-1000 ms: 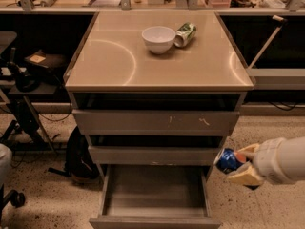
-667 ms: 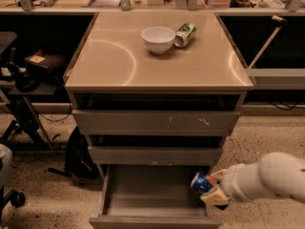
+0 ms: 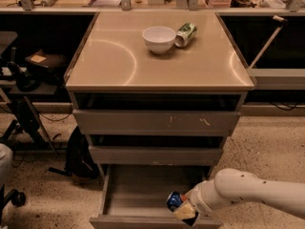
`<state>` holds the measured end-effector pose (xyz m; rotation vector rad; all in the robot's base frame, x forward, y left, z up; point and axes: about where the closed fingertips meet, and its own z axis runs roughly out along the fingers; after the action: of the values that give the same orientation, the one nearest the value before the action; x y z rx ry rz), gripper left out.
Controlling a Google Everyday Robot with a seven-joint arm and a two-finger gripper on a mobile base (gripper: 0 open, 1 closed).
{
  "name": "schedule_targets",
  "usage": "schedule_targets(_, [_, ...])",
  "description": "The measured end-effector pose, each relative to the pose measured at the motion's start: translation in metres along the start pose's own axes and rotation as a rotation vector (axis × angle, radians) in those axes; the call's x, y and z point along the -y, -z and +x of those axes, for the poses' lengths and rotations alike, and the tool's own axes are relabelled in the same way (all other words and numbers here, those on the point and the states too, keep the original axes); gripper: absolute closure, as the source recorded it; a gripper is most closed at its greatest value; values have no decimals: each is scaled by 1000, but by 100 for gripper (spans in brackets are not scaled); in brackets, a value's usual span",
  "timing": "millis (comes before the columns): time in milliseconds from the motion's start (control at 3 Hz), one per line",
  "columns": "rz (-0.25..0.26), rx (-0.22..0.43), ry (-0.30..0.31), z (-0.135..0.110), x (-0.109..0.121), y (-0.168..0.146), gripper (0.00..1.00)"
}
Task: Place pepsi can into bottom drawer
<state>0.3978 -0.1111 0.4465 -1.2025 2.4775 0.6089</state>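
Observation:
The bottom drawer (image 3: pixel 138 194) stands pulled open at the foot of the cabinet, its bare grey inside showing. My gripper (image 3: pixel 181 208) reaches in from the right on a white arm and is shut on the blue pepsi can (image 3: pixel 174 200). It holds the can tilted over the drawer's front right part, just above the drawer's front edge.
On the cabinet top (image 3: pixel 119 61) stand a white bowl (image 3: pixel 159 38) and a green-and-white can (image 3: pixel 185 34) lying on its side. The two upper drawers (image 3: pixel 157 122) are closed. A black bag (image 3: pixel 78 154) and a chair base sit on the floor at left.
My arm has swung left and down, carrying the can from beside the cabinet's right side to over the open bottom drawer.

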Motion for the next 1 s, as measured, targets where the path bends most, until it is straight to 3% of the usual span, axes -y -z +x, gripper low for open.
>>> schedule_targets(333, [4, 31, -17, 6, 3, 4, 100])
schedule_targets(667, [15, 111, -68, 20, 38, -1, 100])
schedule_targets(1000, [-11, 209, -120, 24, 84, -35, 100])
